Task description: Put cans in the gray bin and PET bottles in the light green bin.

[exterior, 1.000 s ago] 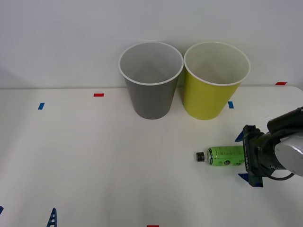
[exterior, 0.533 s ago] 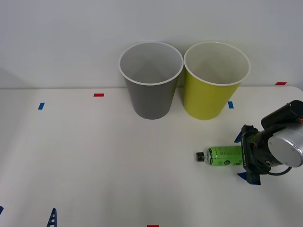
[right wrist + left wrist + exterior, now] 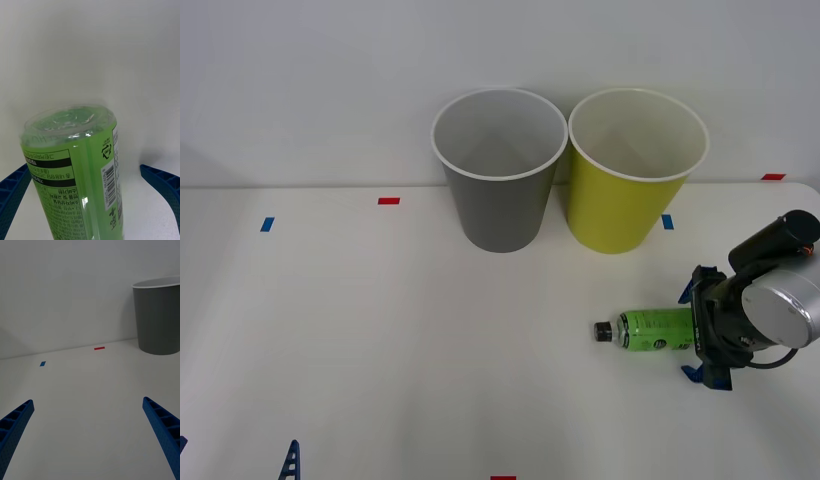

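A small PET bottle (image 3: 652, 329) with a green label and black cap lies on its side on the white table, cap pointing left. My right gripper (image 3: 691, 333) is open at the bottle's base end, one blue finger on each side. In the right wrist view the bottle (image 3: 75, 165) sits between the spread fingers (image 3: 159, 182) without touching them. The gray bin (image 3: 498, 195) and the light green bin (image 3: 632, 200) stand upright side by side at the back. My left gripper (image 3: 88, 401) is open and raised at the front left, with the gray bin (image 3: 159, 320) far ahead of it.
Small red (image 3: 388, 201) and blue (image 3: 267, 224) tape marks dot the table (image 3: 380, 330). A white wall rises just behind the bins. The table's right edge lies close to my right arm.
My right wrist has shifted and turned slightly at the bottle's base. The bottle, the bins and the left arm have not moved.
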